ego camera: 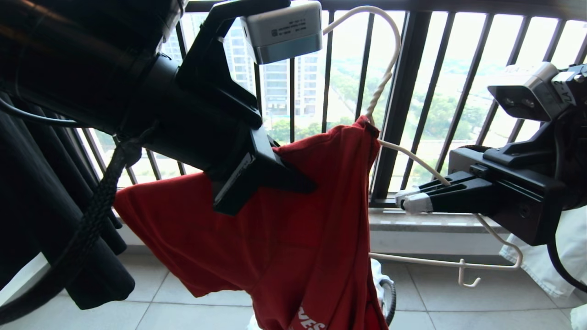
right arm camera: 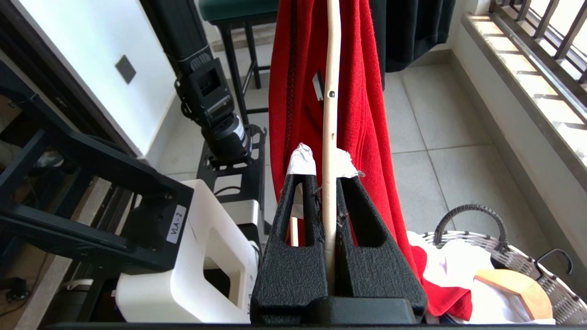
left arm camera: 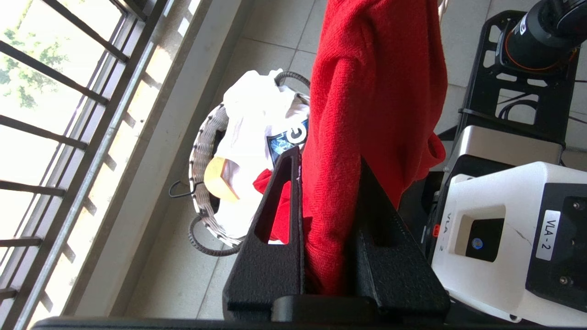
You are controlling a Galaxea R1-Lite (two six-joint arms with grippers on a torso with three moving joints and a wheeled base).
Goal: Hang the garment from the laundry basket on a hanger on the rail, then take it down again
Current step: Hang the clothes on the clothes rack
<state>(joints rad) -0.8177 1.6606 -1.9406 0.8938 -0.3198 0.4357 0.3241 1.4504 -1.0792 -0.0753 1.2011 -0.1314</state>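
1. Head view: the left tool [ego camera: 275, 176] comes in from the upper left and is clamped on a fold of the red garment [ego camera: 293, 247] just below its shoulder line. The garment hangs in the air in front of the black balcony railing [ego camera: 399, 105], its collar at the twisted neck of the white hanger [ego camera: 415, 160]; its long axis runs from collar down to hem, and white print shows at the lower edge of the view. The right tool [ego camera: 406, 199], tips wrapped in pale tape, is clenched on the hanger's bare sloping arm to the right of the garment, apart from the cloth. The hanger's hook curves upward at the top of the view, and its bottom bar runs level to a small notch hook at lower right. Only half the hanger is inside the garment.

2. Left wrist view: the black fingers [left arm camera: 284, 215] pinch a thick red fold between them. Not plain in the head view: the laundry basket [left arm camera: 202, 160] stands on the tiled floor [left arm camera: 270, 27] beyond the tool, holding a white T-shirt [left arm camera: 250, 119] with a dark graphic and a wooden hanger end [left arm camera: 220, 178].

3. Right wrist view: the hanger wire runs straight out between the closed fingers [right arm camera: 362, 220], with the garment draped beyond the tips. The basket sits beside the tool on the floor.
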